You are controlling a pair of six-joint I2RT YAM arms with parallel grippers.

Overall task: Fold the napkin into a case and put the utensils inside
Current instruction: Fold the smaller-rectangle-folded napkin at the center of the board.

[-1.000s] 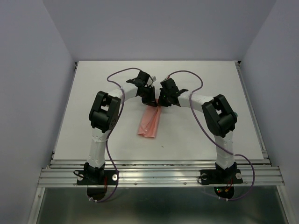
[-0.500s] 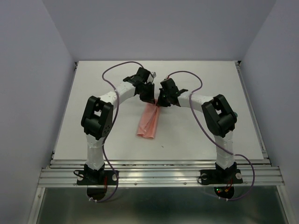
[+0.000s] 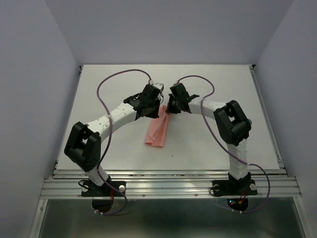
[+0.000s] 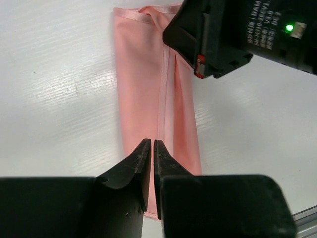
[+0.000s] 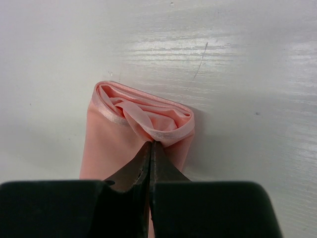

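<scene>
While the right gripper [image 5: 150,145] pinches the case [image 5: 106,141] rim, table [image 5: 247,99] flanks it.

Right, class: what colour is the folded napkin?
The napkin is plain salmon pink, clearest in the left wrist view.

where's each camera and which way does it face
top external: above, behind the robot, facing down on the white table; left arm, right arm show
left wrist: on its arm, looks past the left gripper along the salmon-pink folded cloth strip
right wrist: on its arm, faces the strip's open end, pinched by the right gripper
all share the strip
</scene>
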